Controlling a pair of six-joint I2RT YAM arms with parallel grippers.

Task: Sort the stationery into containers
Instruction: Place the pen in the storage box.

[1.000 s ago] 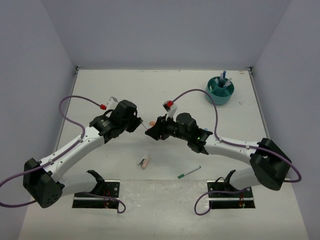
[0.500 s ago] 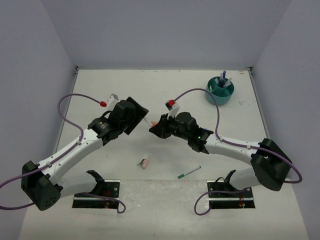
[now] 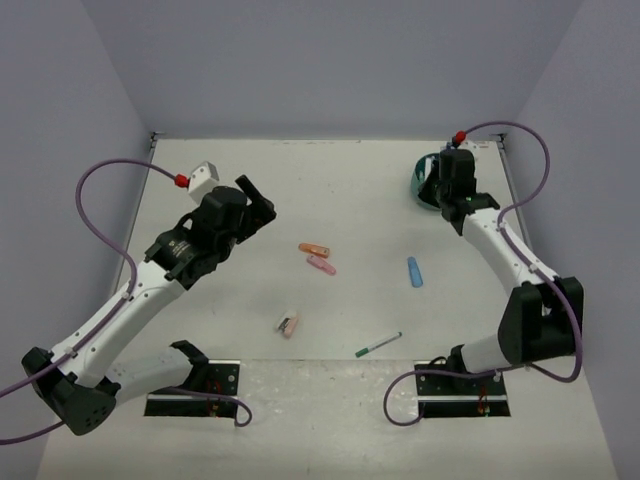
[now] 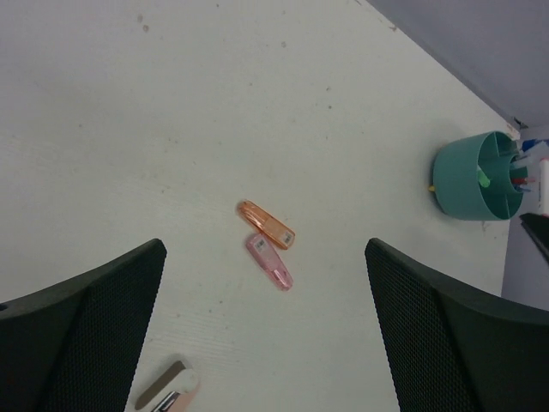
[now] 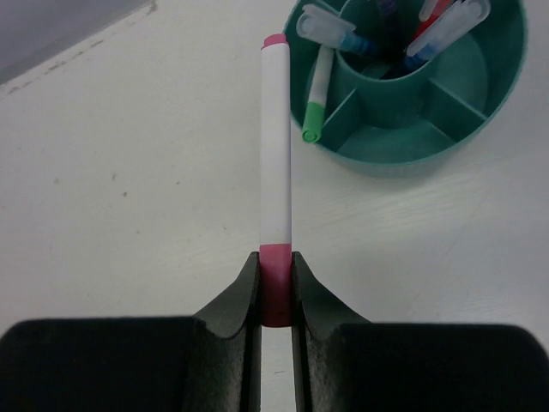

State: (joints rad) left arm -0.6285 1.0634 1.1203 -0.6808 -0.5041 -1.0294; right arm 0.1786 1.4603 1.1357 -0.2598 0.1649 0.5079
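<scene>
A: Start at the left. How does the left gripper stand?

B: In the overhead view it hangs above the desk at about 10 o'clock. Its jaws are spread wide and there is nothing between them.

A: And the loose stationery?

B: Going rightward, the pink eraser lies at about 7 o'clock from the desk's middle. Near the middle is the orange highlighter. The pink highlighter is just beside it at its 5 o'clock, and I cannot tell whether they touch. The green pen lies toward 5 o'clock near the front edge, well apart from the others. The light-blue highlighter lies alone at 3 o'clock of the pair.

A: The container?

B: The teal organizer stands at about 1 o'clock, near the far right corner, partly hidden by the right arm. The right wrist view shows a green-tipped marker leaning in an outer compartment on its 9 o'clock side. More pens stand toward its centre.

A: And the right gripper?

B: The right gripper is clamped on a white marker, pinching its pink band. In the wrist view the marker points to 12 o'clock. Its pink far end is just beside the organizer's rim at 9 o'clock.
</scene>
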